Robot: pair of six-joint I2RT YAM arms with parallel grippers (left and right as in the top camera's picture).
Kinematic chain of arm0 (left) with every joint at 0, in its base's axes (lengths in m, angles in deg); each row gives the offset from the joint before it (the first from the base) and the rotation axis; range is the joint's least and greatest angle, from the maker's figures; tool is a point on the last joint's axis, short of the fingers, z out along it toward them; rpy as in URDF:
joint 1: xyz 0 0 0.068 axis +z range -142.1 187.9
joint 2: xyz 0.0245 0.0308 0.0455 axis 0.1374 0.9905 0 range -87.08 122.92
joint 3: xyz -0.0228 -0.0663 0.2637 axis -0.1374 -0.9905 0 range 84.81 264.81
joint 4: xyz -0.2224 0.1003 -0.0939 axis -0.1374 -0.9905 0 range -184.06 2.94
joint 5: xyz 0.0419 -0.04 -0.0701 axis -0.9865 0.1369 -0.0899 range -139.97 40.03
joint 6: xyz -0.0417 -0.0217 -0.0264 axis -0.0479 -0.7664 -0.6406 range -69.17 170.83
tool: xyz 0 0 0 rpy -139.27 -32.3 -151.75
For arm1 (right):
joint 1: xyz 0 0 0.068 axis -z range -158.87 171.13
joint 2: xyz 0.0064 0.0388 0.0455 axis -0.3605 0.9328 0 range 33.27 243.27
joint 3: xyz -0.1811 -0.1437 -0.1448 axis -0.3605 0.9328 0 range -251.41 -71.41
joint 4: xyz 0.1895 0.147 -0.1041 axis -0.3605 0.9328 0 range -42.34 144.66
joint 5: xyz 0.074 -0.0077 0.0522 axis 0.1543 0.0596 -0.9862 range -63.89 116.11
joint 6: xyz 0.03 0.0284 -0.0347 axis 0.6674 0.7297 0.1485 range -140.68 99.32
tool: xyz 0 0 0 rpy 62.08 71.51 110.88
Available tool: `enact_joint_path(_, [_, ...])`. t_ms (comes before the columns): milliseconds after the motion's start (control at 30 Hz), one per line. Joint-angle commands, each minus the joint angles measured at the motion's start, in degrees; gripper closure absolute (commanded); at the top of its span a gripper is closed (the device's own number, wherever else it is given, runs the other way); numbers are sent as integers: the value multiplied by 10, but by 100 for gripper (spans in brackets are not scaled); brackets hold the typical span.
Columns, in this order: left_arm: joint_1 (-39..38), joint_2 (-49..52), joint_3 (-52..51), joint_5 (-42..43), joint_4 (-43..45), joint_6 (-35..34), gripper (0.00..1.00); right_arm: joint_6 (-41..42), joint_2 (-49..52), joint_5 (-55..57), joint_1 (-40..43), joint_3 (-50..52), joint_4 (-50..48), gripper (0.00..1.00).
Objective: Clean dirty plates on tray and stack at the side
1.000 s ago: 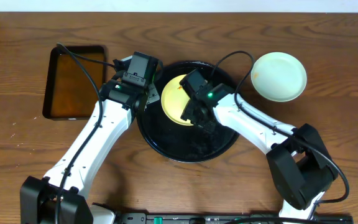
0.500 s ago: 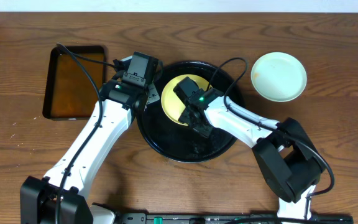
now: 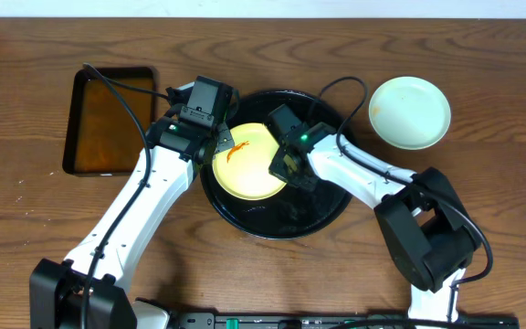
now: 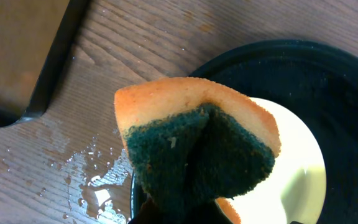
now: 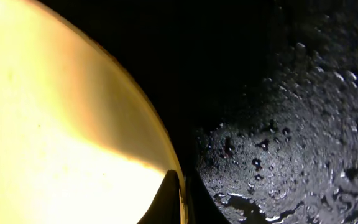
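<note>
A pale yellow plate (image 3: 249,169) with an orange sauce smear lies on the round black tray (image 3: 281,224). My right gripper (image 3: 287,164) is shut on its right rim; in the right wrist view a dark finger (image 5: 169,199) lies over the plate (image 5: 61,124) edge, with the wet tray (image 5: 291,124) beside it. My left gripper (image 3: 217,139) hovers at the plate's left rim, shut on an orange-and-green sponge (image 4: 197,143) above the plate (image 4: 297,168). A pale mint-blue plate (image 3: 410,111) sits on the table to the right of the tray.
A rectangular black tray of brown liquid (image 3: 108,119) sits at the left. Water is spilled on the wood (image 4: 98,193) between it and the round tray. Cables run from both arms over the trays.
The right gripper has shut on the yellow plate's rim. The plate now sits a little further left and forward, with its orange smear uncovered. The left arm has not moved.
</note>
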Motion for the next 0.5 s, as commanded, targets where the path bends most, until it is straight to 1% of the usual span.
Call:
enact_joint_path(0, [1,-7,-10,-3,-2,-3,92,-118,27,17,28,10,8,99])
enact_joint_path(67, [1,-7,-10,-3,-2,-3,92,-147,27,18,40,10,10,98])
enact_joint_path(167, [1,-7,-10,7,-2,-2,92,-158,27,18,56,10,14,99])
enact_joint_path(300, [1,-7,-10,63,-2,2,92,-170,27,18,79,10,13,99])
enact_joint_path(367, [1,-4,-10,86,-2,2,92,-223,27,10,87,10,2,99])
enact_joint_path(467, [-2,5,-10,97,-1,2,92,-339,27,-12,90,10,-14,99])
